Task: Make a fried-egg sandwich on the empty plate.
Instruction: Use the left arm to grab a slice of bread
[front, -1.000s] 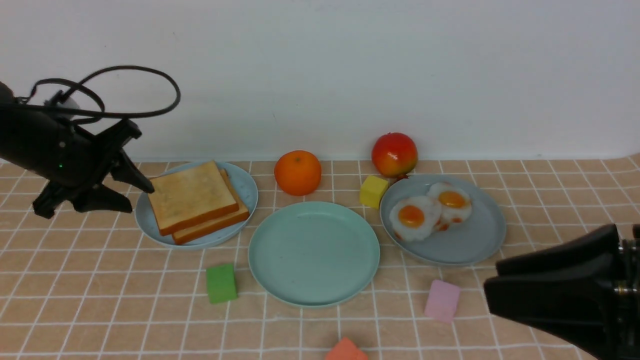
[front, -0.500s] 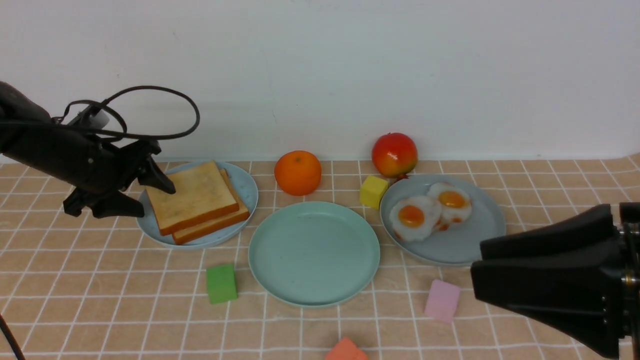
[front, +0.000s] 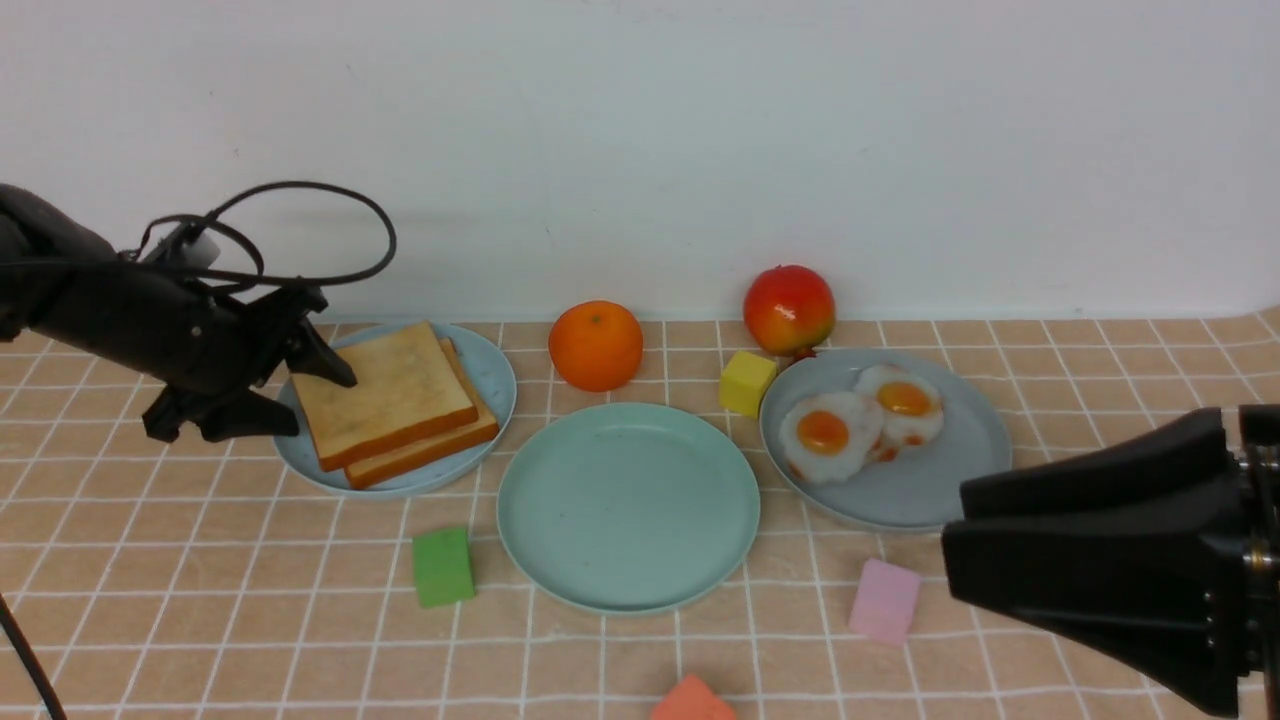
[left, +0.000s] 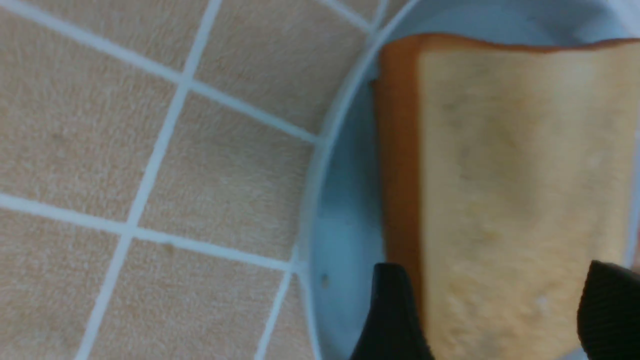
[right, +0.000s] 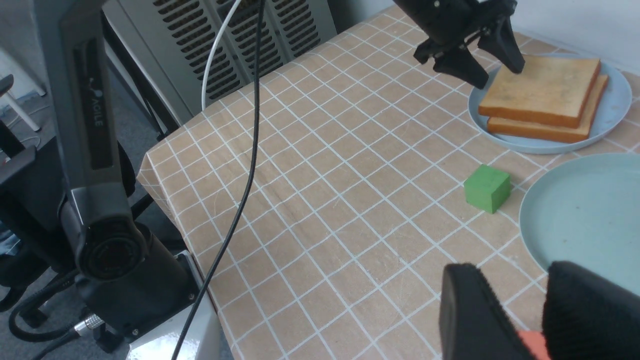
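The empty mint-green plate (front: 628, 560) lies in the middle of the table and also shows in the right wrist view (right: 590, 215). Two toast slices (front: 385, 392) are stacked on a light-blue plate (front: 495, 375) at the left. My left gripper (front: 318, 402) is open, with one finger above and one below the left edge of the top slice (left: 500, 150). Two fried eggs (front: 825, 432) lie on a grey-blue plate (front: 930, 490) at the right. My right gripper (front: 955, 535) is open and empty, high at the front right.
An orange (front: 595, 345), a red fruit (front: 788, 308) and a yellow cube (front: 747, 383) stand behind the plates. A green cube (front: 443, 566), a pink cube (front: 885, 600) and an orange-red block (front: 690, 702) lie in front. The table's left edge (right: 150, 165) drops off.
My left gripper has moved right and its open jaws now stand around the left edge of the top toast slice. My right gripper has risen and shifted slightly left.
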